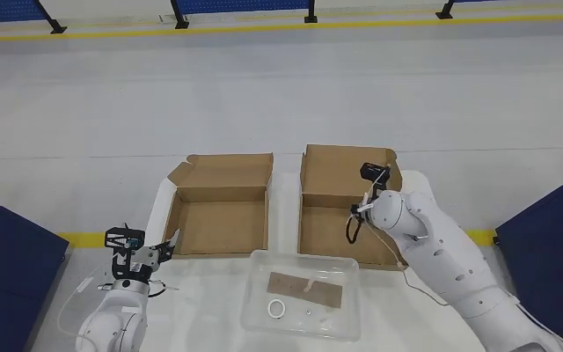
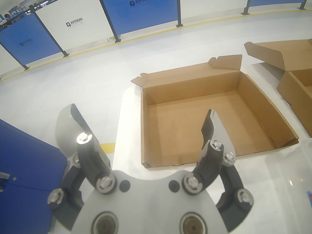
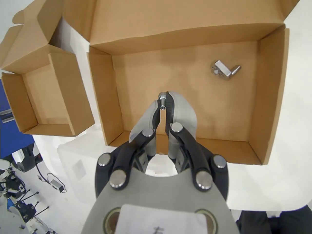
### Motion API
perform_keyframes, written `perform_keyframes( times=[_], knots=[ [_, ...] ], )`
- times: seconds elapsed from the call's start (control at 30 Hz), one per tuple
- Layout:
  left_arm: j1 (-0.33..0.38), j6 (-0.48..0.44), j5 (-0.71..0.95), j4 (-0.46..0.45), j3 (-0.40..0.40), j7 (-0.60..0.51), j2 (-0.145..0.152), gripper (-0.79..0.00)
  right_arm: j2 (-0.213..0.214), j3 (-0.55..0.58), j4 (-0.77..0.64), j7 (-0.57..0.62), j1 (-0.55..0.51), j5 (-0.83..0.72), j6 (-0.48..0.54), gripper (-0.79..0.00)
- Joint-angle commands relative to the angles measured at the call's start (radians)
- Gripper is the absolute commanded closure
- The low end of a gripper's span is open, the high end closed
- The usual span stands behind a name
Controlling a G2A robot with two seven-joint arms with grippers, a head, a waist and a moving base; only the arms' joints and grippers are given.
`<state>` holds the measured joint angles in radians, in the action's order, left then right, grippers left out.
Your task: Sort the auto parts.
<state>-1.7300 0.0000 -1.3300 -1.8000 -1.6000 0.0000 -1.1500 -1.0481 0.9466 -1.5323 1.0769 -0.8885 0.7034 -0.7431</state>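
Observation:
My right gripper [image 3: 162, 102] hangs over the right cardboard box [image 3: 136, 74], shut on a small metal bolt [image 3: 162, 100] held at its fingertips. An angled metal bracket [image 3: 224, 70] lies on that box's floor. From above, the right gripper [image 1: 354, 226] is over the right box [image 1: 321, 224]. The left cardboard box [image 1: 220, 224] holds nothing. Near its front left corner my left gripper [image 1: 163, 251] stands open with nothing between its fingers [image 2: 210, 122], facing the left box [image 2: 190, 86].
A clear plastic tray [image 1: 343, 330] sits in front of the boxes, holding a white ring [image 1: 276, 308], a small metal part [image 1: 308, 310] and a brown cardboard strip [image 1: 303, 289]. Both box lids stand folded open at the back. Blue panels flank the table.

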Motion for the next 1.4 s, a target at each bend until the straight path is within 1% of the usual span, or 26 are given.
perform_keyframes(
  times=[0.0,0.33,0.67,0.7,0.77,0.9,1.37],
  knots=[
    [0.0,0.0,0.0,0.0,0.0,0.0,0.0,-0.785,-0.012,-0.022,0.054,-0.004,0.023,-0.021,-0.004,0.0],
    [0.0,0.0,0.0,0.0,0.0,0.0,0.0,-0.785,-0.057,-0.104,0.247,-0.007,0.1,-0.077,-0.007,0.0],
    [0.0,0.0,0.0,0.0,0.0,0.0,0.0,-0.785,-0.057,-0.104,0.247,-0.007,0.1,-0.077,-0.007,0.0],
    [0.0,0.0,0.0,0.0,0.0,0.0,0.0,-0.785,-0.058,-0.102,0.25,-0.027,0.088,-0.084,0.007,0.0],
    [0.0,0.0,0.0,0.0,0.0,0.0,0.0,-0.785,-0.062,-0.104,0.269,-0.055,0.08,-0.083,0.012,0.0],
    [0.0,0.0,0.0,0.0,0.0,0.0,0.0,-0.785,-0.074,-0.111,0.308,-0.074,0.094,-0.098,0.013,0.0],
    [0.0,0.0,0.0,0.0,0.0,0.0,0.0,-0.785,-0.118,-0.128,0.464,-0.108,0.149,-0.162,0.011,0.0]
  ],
)
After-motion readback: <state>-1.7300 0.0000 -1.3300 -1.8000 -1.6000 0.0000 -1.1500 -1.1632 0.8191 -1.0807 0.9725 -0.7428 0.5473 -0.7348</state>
